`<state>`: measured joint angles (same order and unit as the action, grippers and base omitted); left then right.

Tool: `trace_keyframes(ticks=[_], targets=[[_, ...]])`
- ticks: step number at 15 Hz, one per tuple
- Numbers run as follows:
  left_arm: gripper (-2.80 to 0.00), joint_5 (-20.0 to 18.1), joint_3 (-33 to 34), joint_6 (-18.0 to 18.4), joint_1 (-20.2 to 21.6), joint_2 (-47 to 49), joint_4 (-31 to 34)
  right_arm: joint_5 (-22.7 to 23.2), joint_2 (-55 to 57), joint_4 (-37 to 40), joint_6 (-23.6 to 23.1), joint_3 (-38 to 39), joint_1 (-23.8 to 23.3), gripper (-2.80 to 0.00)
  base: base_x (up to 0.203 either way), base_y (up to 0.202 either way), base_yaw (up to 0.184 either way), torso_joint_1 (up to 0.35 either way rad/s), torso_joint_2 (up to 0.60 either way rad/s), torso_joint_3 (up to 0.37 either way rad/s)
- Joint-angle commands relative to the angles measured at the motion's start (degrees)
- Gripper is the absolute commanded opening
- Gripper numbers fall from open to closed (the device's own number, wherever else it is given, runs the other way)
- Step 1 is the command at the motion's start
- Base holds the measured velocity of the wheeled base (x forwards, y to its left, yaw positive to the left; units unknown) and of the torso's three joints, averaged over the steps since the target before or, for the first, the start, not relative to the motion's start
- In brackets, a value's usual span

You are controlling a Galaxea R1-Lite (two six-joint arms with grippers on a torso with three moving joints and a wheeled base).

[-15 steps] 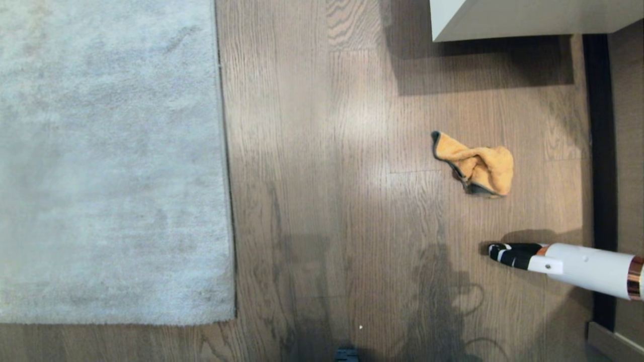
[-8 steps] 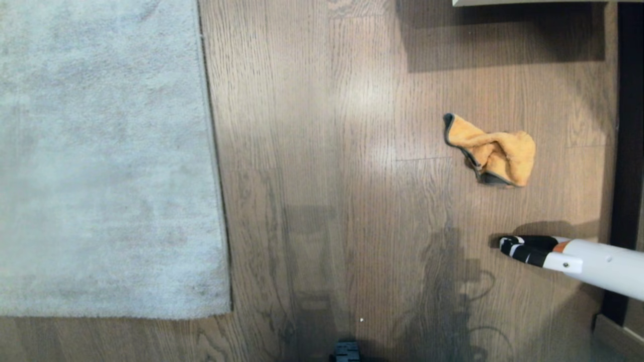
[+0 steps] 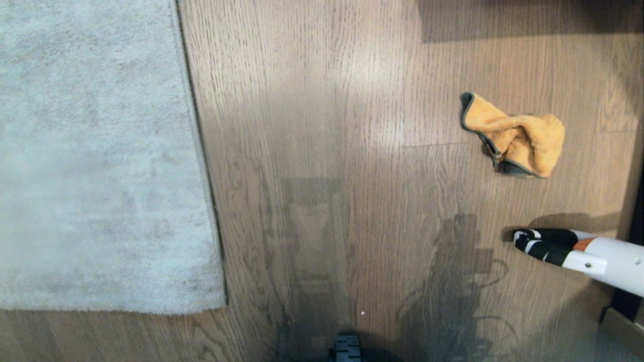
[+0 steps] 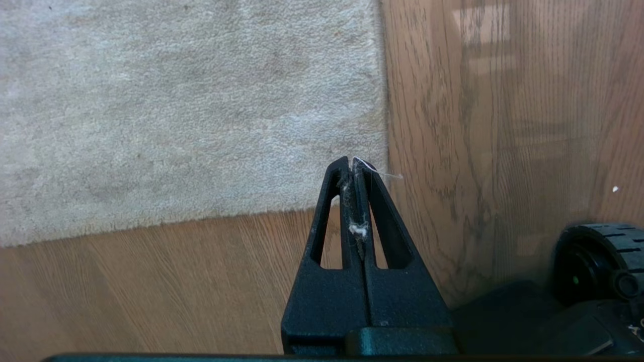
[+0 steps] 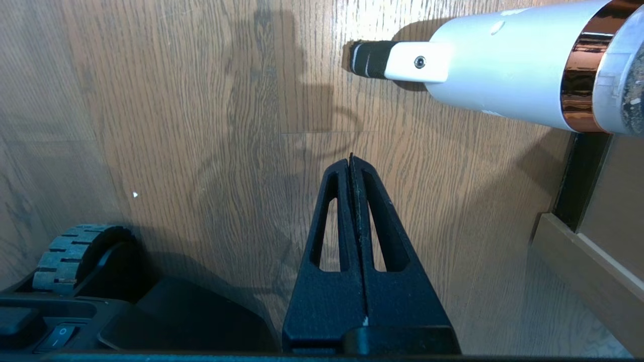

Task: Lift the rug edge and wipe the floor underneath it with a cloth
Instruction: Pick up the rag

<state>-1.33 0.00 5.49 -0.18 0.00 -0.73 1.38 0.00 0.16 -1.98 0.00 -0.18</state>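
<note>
A pale grey rug lies flat on the left, and its rug edge point(image 3: 198, 151) runs down to a near corner point(image 3: 219, 301). Crumpled on the floor point(image 3: 327, 151) at the right is the orange-tan cloth point(image 3: 518, 138) with dark trim. Neither arm shows in the head view. My left gripper point(image 4: 352, 163) hangs shut and empty above the rug corner point(image 4: 372, 171), with lint on its pads. Over bare wood-grain floor point(image 5: 201, 125) my right gripper point(image 5: 350, 160) is shut and empty. The cloth is not in either wrist view.
A white tube with a copper ring and a black-and-white striped tip point(image 3: 578, 251) lies on the floor near the cloth; it shows in the right wrist view too point(image 5: 503, 65). A skirting board point(image 3: 621, 327) is at the right. My base wheels point(image 4: 598, 261) point(image 5: 75, 256) stand close below the arms.
The whole head view has shifted: the rug slid left, the cloth and tube slid right and up, and the white furniture at the top went out of frame. Nothing on the floor moved.
</note>
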Motion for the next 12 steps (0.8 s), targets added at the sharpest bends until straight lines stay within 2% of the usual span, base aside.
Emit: trace_keyframes(ticks=[1, 10, 12], targets=[[-2.80, 0.0, 0.0, 0.0, 0.0, 0.0, 0.0, 0.0, 0.0, 0.0, 0.0, 0.0, 0.0, -2.80, 0.000, 0.000, 0.000, 0.005, 0.01, -0.059], [-2.80, 0.1, 0.0, -0.2, 0.0, 0.0, 0.0, 0.0, 0.0, 0.0, 0.0, 0.0, 0.0, -2.80, 0.000, 0.000, 0.000, 0.000, 0.00, -0.003], [-2.80, 0.5, 0.0, -2.1, 0.0, 0.0, 0.2, 0.0, 0.0, 0.0, 0.0, 0.0, 0.0, -2.80, 0.000, 0.000, 0.000, 0.000, 0.00, 0.000]])
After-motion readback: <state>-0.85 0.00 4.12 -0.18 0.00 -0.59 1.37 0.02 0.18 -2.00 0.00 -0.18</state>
